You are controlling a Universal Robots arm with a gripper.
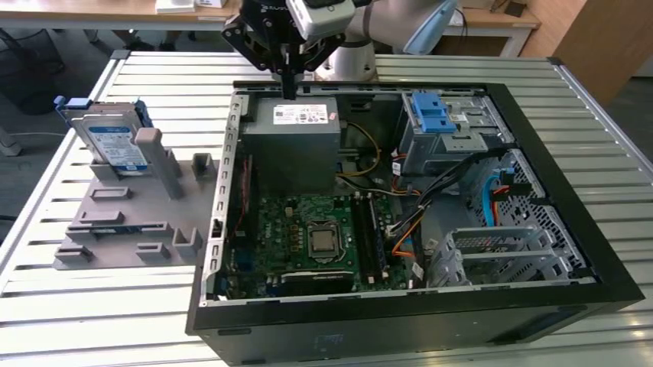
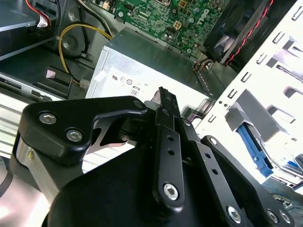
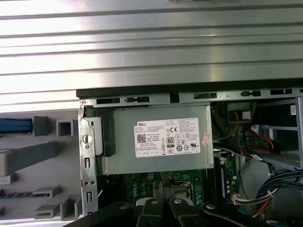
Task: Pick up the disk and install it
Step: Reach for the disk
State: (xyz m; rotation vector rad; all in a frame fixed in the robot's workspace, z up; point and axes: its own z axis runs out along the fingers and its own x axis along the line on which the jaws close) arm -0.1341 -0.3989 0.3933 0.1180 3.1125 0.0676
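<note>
The disk (image 1: 110, 141), silver with a blue-and-white label and blue side rails, stands on edge in a grey holder (image 1: 122, 222) on the table, at the exterior view's left of the open computer case (image 1: 408, 306). A blue rail of the disk (image 3: 14, 125) also shows in the first wrist view. My gripper (image 1: 290, 90) hangs over the back wall of the case, just above the grey power supply (image 1: 296, 145), well apart from the disk. Its black fingers (image 2: 163, 97) are pressed together with nothing between them.
Inside the case lie the green motherboard (image 1: 316, 233), a metal drive bay with a blue latch (image 1: 439, 115), loose cables (image 1: 408, 206) and a perforated metal cage (image 1: 500, 256). The case and holder rest on a slatted metal table (image 1: 102, 306).
</note>
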